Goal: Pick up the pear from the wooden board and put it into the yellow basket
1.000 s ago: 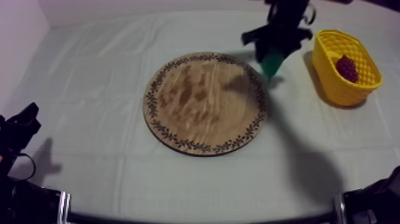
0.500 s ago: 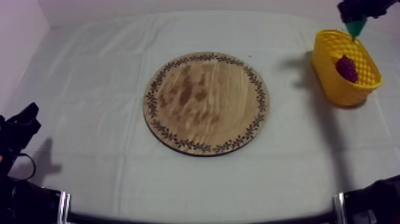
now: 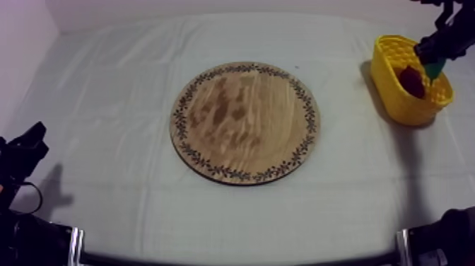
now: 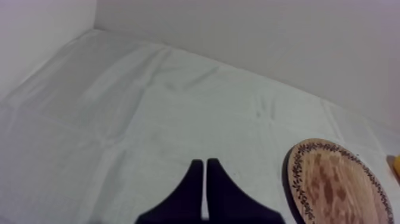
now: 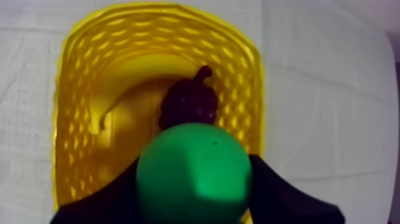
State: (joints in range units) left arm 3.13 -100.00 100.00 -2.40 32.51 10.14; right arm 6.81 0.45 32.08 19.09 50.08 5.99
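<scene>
Pear (image 5: 193, 173) clamped in R pincer (image 3: 432, 64) over yellow basket (image 3: 396, 99); L pincer (image 4: 205, 190) together.

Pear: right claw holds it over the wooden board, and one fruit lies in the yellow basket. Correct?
Two things are off. The right claw is shut on the pear, but it holds it over the yellow basket, not over the wooden board. The right wrist view shows this, and the top view agrees. Two fruits lie in the basket, a dark one and a banana.
</scene>
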